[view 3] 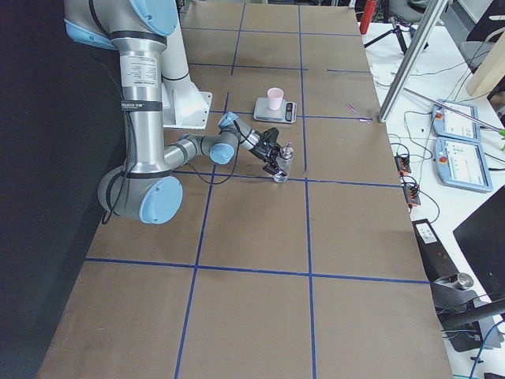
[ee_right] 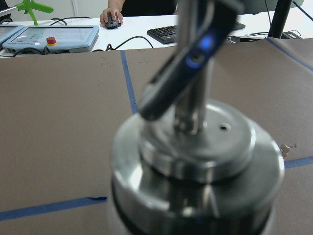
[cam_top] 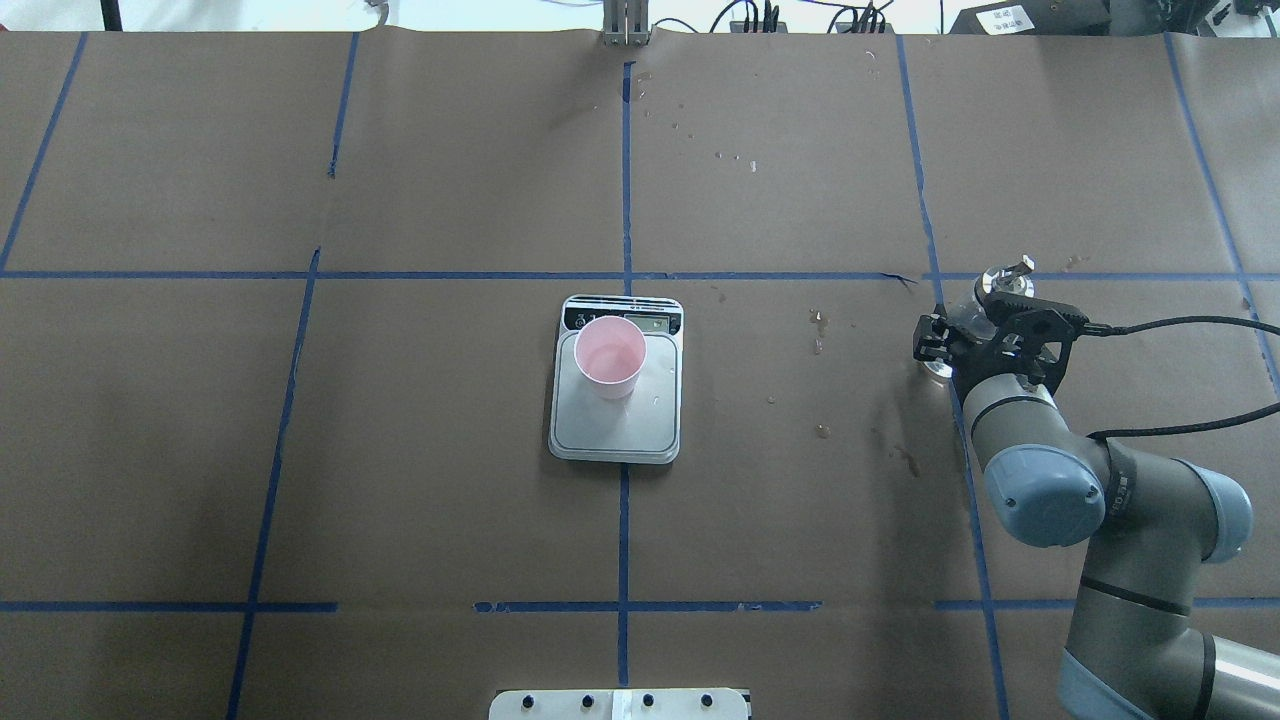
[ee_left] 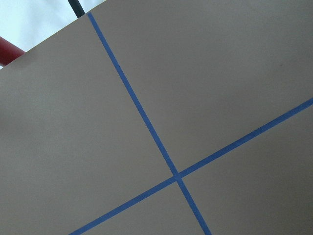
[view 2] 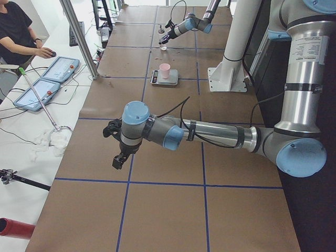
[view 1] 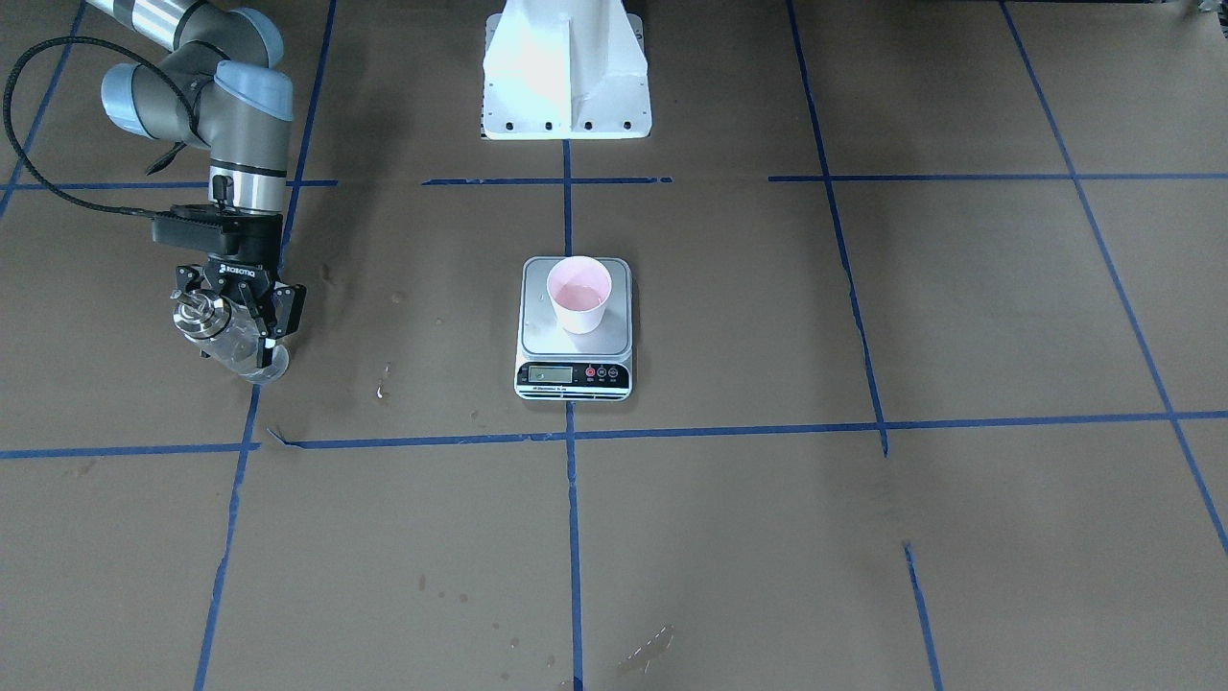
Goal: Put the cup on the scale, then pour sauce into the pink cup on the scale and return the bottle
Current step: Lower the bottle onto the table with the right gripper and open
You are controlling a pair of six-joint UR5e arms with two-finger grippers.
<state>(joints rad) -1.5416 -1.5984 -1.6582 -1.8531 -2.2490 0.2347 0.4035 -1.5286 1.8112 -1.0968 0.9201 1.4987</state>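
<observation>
**Return of the bottle.** The right gripper [view 1: 233, 317] has its jaws pinching a clear cylindrical glass bottle with metal collar and spout [view 1: 235, 347]. It is held low, well to the right of the flat steel-topped digital scale [cam_top: 615, 430]. A small pale pink paper cup [cam_top: 610, 357] stands on the scale. Whether the bottle's base touches the brown paper-covered table [view 1: 863, 537] cannot be told. Risk: a release above the surface or off vertical would likely topple the bottle and spill it. For the left gripper [view 2: 119, 156], far off at the table's left end, the jaw state cannot be told.

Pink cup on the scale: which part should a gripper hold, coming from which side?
Grip the pink cup across its outer wall under the rim, coming level from the side. It stands upright on the scale, seems to hold liquid, and tapers downward, so it likely will not slip.
</observation>
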